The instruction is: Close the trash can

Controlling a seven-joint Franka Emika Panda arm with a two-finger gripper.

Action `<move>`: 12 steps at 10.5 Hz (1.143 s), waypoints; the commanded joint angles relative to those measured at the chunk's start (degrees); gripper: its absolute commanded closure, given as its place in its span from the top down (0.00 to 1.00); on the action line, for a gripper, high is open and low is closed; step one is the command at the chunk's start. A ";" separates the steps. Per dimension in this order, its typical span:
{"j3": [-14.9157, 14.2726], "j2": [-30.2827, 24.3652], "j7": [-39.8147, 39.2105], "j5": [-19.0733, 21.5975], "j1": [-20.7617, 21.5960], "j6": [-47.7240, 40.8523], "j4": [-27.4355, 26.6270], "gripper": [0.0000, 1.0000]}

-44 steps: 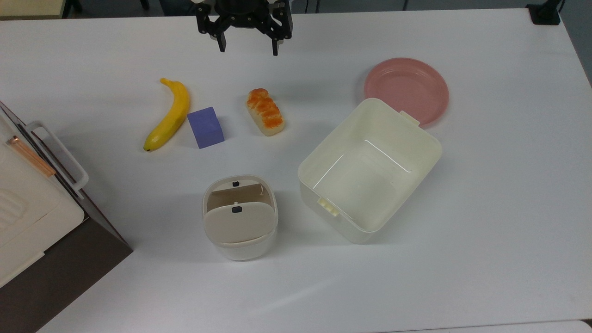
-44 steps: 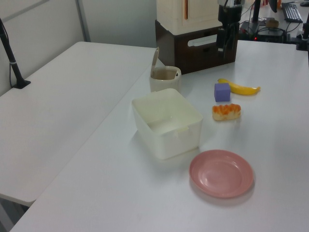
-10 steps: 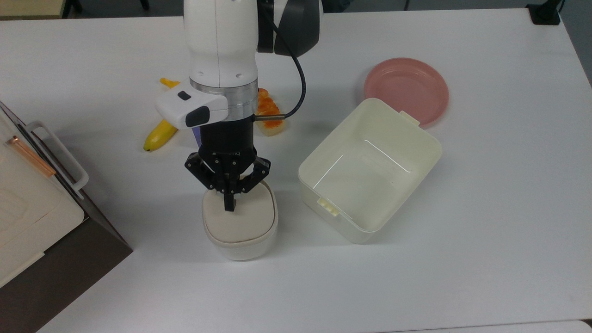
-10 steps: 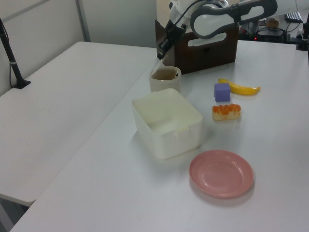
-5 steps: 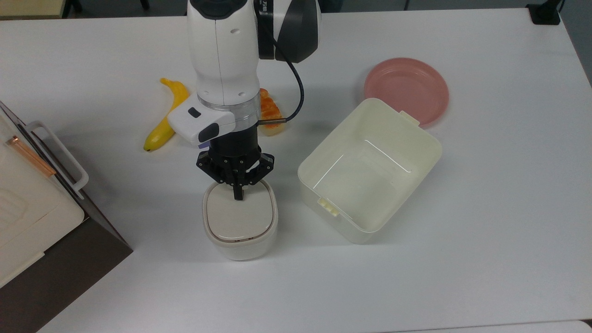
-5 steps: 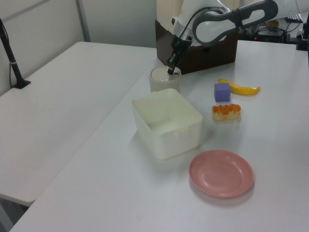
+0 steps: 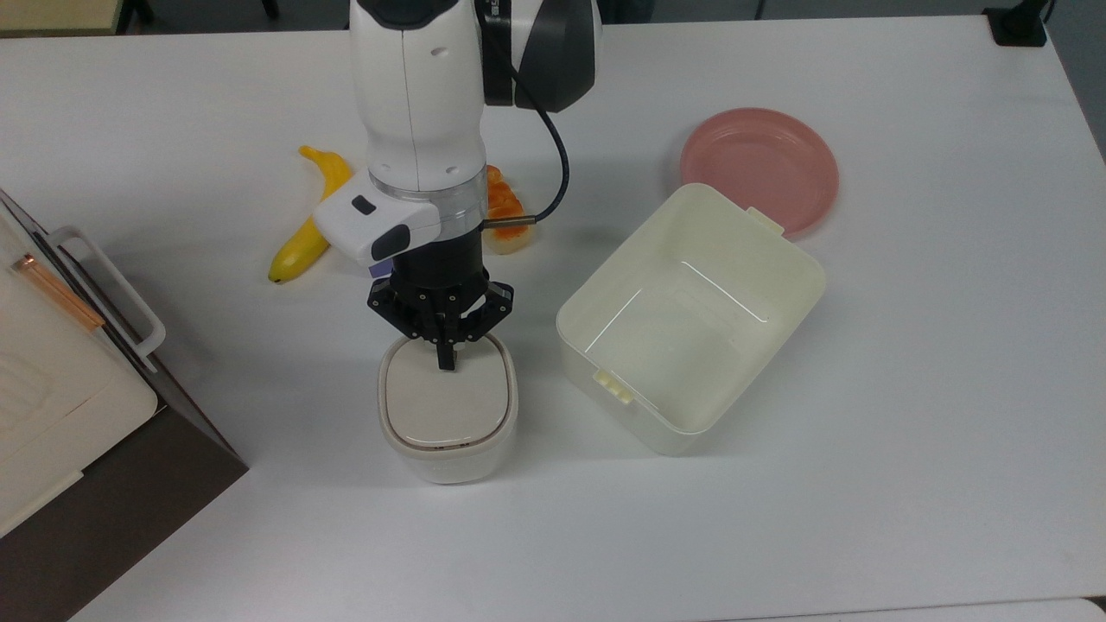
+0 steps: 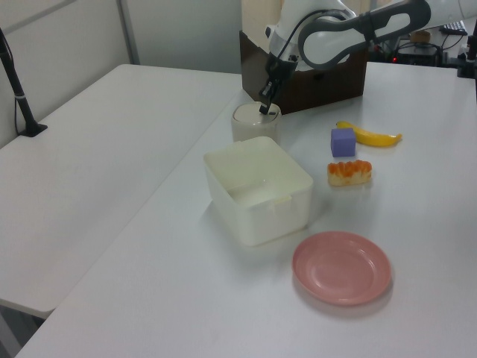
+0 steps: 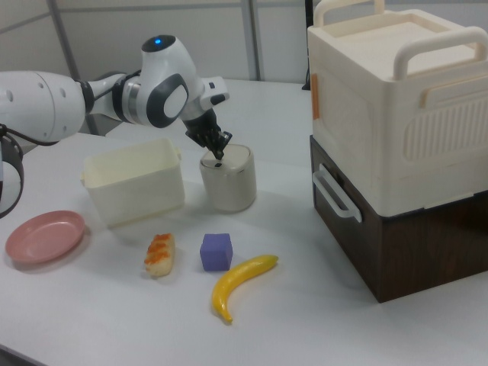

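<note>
Trash can [image 7: 447,415] lid down, flush with rim. Gripper [image 7: 446,360] jaws closed, empty, tips pressing the lid's rear edge.

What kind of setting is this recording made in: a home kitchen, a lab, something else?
Most likely a robotics lab or office workroom, not a home. Plain white tables stand pushed together, a keyboard lies on a desk behind, and the trash can under the gripper sits among props such as a banana.
</note>
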 commanded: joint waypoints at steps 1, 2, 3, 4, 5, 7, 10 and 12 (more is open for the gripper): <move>-0.19 -7.11 -1.21 3.14 0.62 -1.43 -3.50 0.00; -0.19 -8.61 -1.12 3.85 0.62 -1.61 -3.76 0.00; -0.19 -11.32 -1.38 3.86 0.71 -4.13 -5.51 0.00; -0.19 -15.44 -1.56 3.86 1.23 -7.64 -9.53 0.01; -0.19 -20.00 -1.56 3.77 1.76 -10.72 -14.09 0.13; -0.19 -26.87 -1.74 3.42 1.85 -22.02 -18.35 0.59; -0.10 -29.98 -1.47 -1.04 1.15 -33.50 -17.31 1.00; 0.51 -29.89 -1.12 -3.52 1.06 -33.95 -17.21 1.00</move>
